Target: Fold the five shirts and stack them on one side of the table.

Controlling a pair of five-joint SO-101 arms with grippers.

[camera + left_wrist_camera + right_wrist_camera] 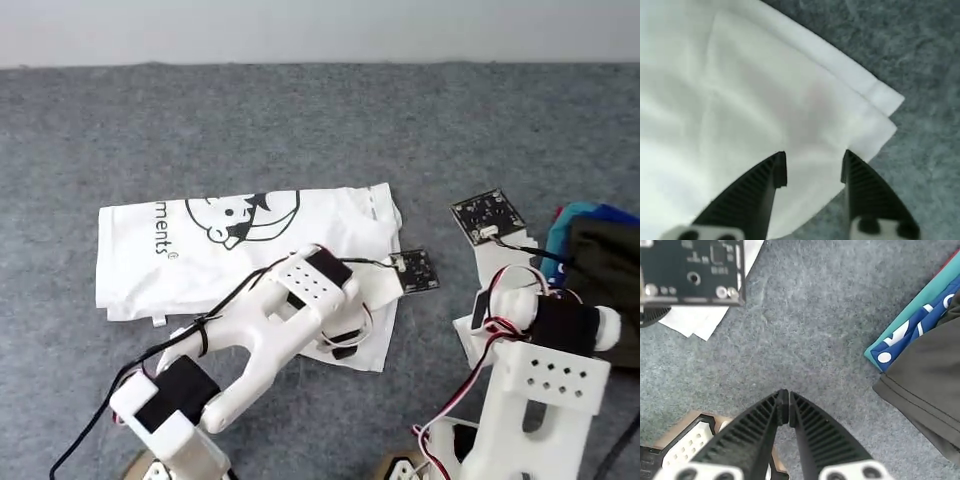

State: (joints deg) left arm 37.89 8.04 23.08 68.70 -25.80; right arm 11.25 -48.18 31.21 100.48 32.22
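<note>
A white shirt with a black cartoon print lies flat on the grey carpet, left of centre. My left gripper hovers open over the plain white cloth near the shirt's folded near-right corner, with nothing between its fingers. At the table's right edge sits a pile of shirts, a dark olive one on top of a teal and blue one. My right gripper is shut and empty over bare carpet, between the white shirt's corner and the dark shirt.
The left arm's camera board hangs close to the right gripper. The blue and teal shirt pokes out from under the dark one. Bare grey carpet stretches behind the white shirt to the table's far edge.
</note>
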